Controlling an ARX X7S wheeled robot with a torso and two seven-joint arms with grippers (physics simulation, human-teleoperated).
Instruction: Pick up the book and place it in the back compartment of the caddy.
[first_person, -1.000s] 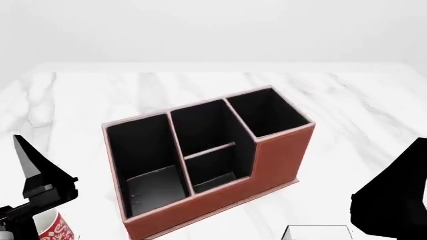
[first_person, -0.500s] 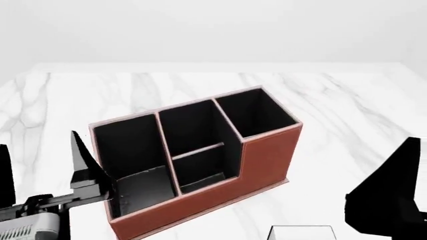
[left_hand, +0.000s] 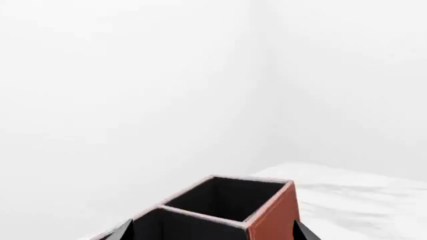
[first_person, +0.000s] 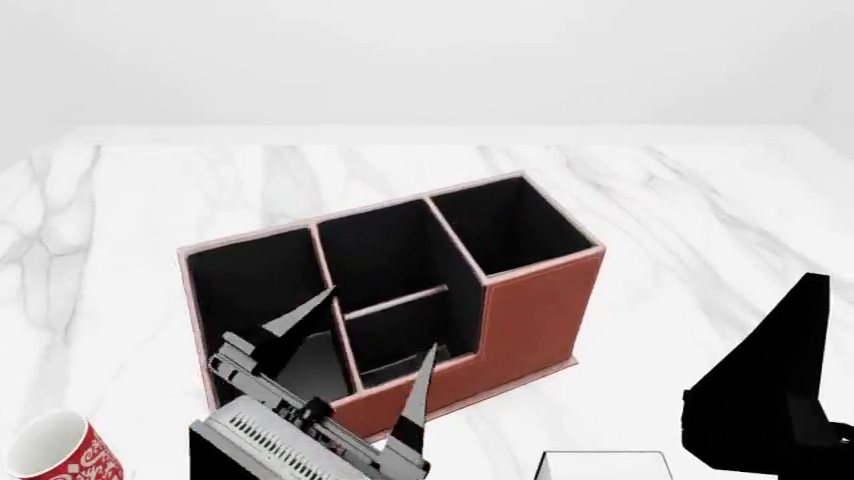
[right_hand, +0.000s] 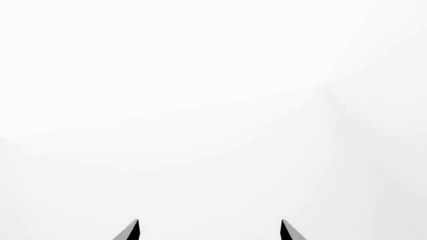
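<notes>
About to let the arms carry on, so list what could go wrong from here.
1. The open left claw hangs empty right at the caddy and may knock it.
2. The book lies barely in view at the head picture's lower edge, ungrasped.
3. The mug stands near the left arm's path.

- A white marble table (first_person: 667, 200) with grey veins fills most of the head view.
- Its far edge runs straight across, with both far corners in sight.
- A plain pale wall (first_person: 427, 60) rises behind that edge.
- The light is soft and even.
</notes>
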